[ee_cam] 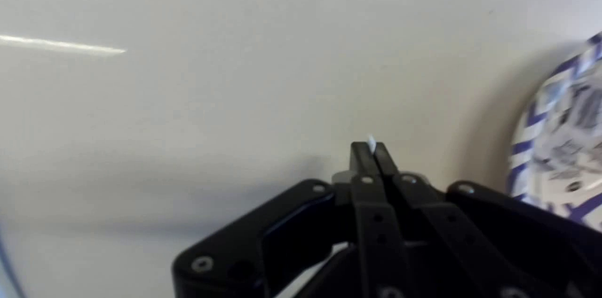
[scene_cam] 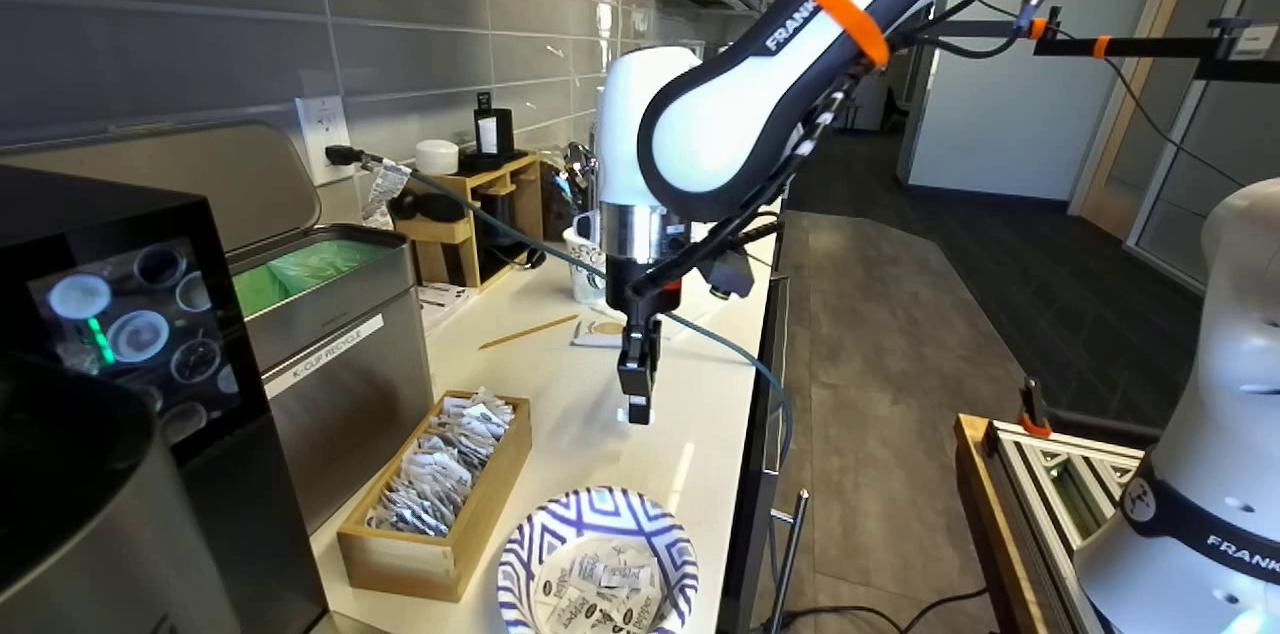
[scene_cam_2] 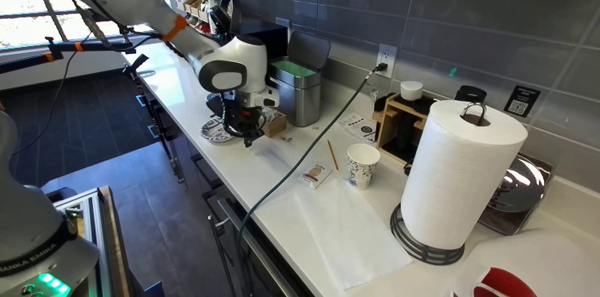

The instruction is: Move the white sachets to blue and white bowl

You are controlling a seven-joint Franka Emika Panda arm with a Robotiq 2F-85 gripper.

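The white sachets lie in a jumbled pile in the rectangular wooden tray. More whitish packets, some printed "pepper", lie in the blue and white bowl in front of it. The bowl also shows in an exterior view and at the right edge of the wrist view. My gripper is shut on a small white sachet, only its tip showing between the fingertips. In both exterior views, my gripper hangs above the counter, apart from bowl and tray.
A steel bin and a dark machine stand behind the tray. A blue cable crosses the counter. A paper cup, a thin wooden stick, a flat packet and a paper towel roll stand or lie further along.
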